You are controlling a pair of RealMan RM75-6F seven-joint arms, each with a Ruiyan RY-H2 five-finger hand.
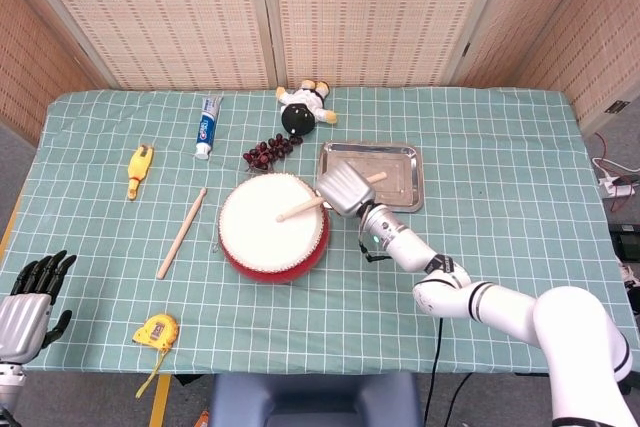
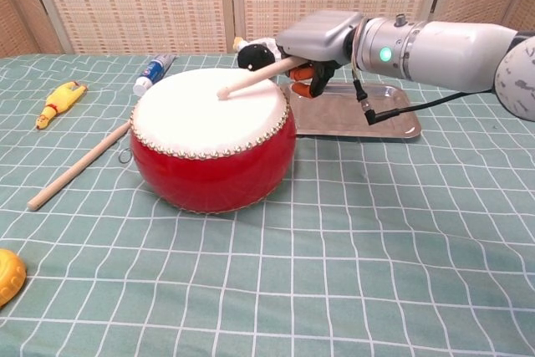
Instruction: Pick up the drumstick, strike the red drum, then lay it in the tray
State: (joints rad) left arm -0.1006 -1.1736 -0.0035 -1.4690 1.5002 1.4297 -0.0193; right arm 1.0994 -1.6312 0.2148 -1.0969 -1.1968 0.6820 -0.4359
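The drumstick (image 2: 255,77) is grasped by the right hand (image 2: 318,39) at the red drum's (image 2: 213,156) right rim, its long axis slanting down-left, tip on or just above the drumhead. The tray (image 2: 393,130) lies just right of the drum, directly behind that hand. The left hand (image 1: 30,302) is held released, well left of the drum.

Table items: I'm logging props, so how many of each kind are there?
Drumsticks: 2
Drum: 1
Tray: 1
Toothpaste: 1
Rubber chicken: 1
Grape bunch: 1
Doll: 1
Tape measure: 1
Total: 9
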